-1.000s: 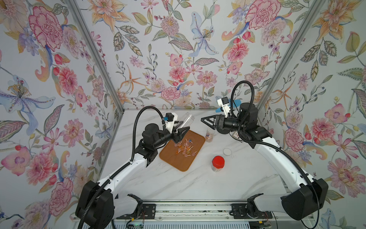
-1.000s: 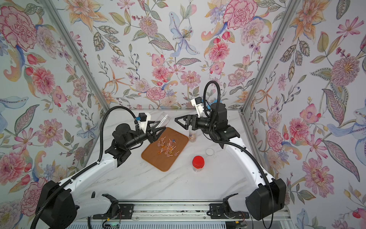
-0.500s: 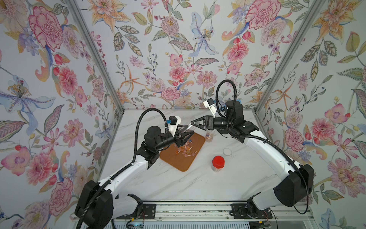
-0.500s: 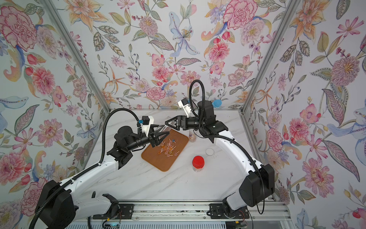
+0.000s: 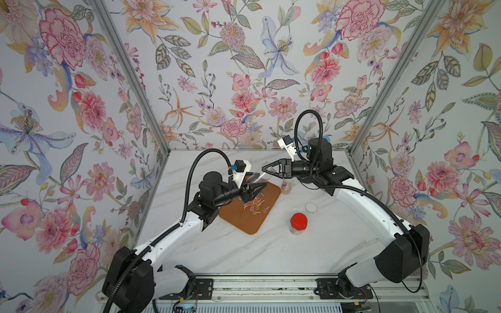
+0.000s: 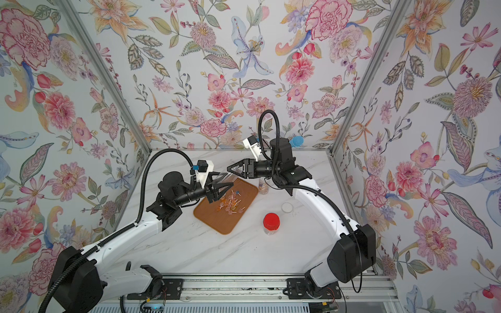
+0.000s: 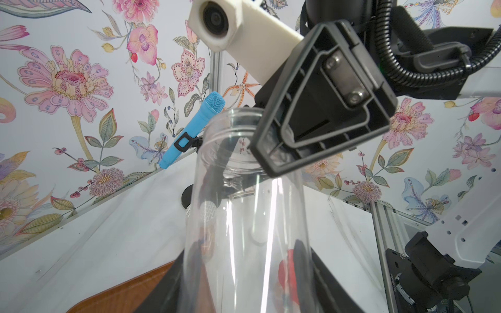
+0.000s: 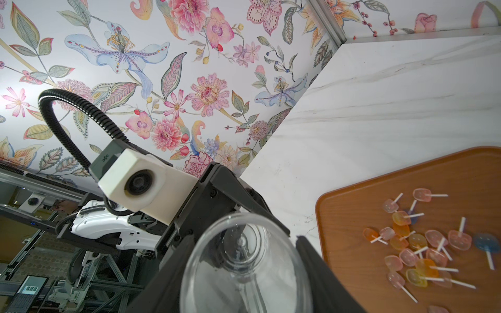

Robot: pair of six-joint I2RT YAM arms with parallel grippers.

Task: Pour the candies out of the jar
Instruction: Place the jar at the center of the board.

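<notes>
Left fingers [image 5: 257,187] clamped; right fingers [image 5: 273,168] seemingly clamped too, tips well apart.

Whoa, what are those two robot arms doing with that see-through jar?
The left end effector holds an empty clear jar tilted above the brown tray's edge, and the right end effector grips its open end. The lollipops already lie scattered on the tray. A red-lidded jar stands nearby, untouched.

Top pair: high above the rail [image 5: 257,281], I look down; both share the whole table [image 5: 244,252].
Left wrist: pressed up to the jar [image 7: 244,216], facing the right arm's camera [image 7: 230,24].
Right wrist: same jar, looking back at the left arm's camera [image 8: 141,187].
</notes>
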